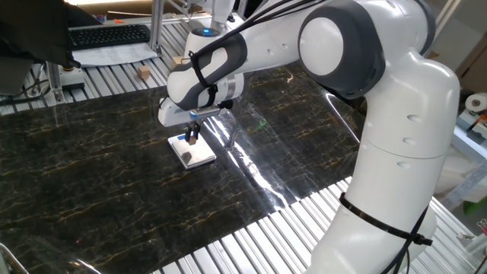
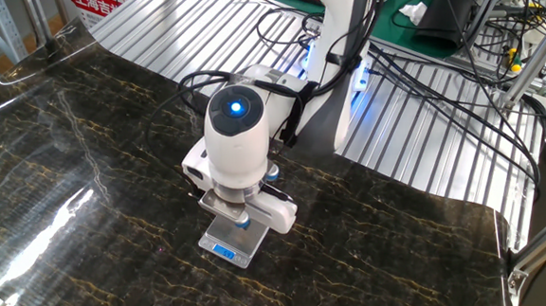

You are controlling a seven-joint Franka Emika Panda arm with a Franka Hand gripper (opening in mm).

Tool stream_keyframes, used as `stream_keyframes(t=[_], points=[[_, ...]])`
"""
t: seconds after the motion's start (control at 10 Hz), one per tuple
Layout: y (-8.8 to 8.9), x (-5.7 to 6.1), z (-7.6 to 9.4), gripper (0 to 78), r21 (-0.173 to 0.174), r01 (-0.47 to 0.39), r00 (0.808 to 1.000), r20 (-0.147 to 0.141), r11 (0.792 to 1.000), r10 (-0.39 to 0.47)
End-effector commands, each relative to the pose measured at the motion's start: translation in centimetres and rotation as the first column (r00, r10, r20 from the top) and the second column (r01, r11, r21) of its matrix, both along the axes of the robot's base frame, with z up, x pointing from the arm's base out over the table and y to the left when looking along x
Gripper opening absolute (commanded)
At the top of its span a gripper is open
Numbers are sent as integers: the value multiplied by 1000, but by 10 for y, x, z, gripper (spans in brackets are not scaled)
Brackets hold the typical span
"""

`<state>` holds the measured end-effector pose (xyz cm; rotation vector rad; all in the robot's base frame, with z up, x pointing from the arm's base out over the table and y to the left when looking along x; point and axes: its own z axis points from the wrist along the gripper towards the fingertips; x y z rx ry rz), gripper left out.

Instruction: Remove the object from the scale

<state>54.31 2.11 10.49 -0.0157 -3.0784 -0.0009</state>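
**Tool straight above the scale, cube at its tips**

Your tool (image 1: 192,137) hangs upright over the scale (image 1: 199,157), which lies about midway along the worktop (image 1: 91,175), nearer its far edge, blue strip toward the other camera. The object (image 1: 192,141) seems to sit at the fingertips, directly over the plate. The narrow-set fingers have closed and stopped short of each other, so they are most likely clenched on it. Dark worktop lies open on every side, so any edge suits the carry-off. The two other wooden blocks (image 1: 179,65) sit well beyond the far edge.
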Motion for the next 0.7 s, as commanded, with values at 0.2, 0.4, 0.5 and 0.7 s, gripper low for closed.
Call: stream_keyframes(t=[0.2, 0.4, 0.5, 0.7], points=[[2, 8, 16, 13, 1, -2, 1000, 3, 1000, 2], [2, 8, 19, 13, 1, -3, 1000, 3, 1000, 3], [2, 8, 19, 13, 1, -4, 1000, 3, 1000, 4], [2, 8, 19, 13, 1, -6, 1000, 3, 1000, 6]])
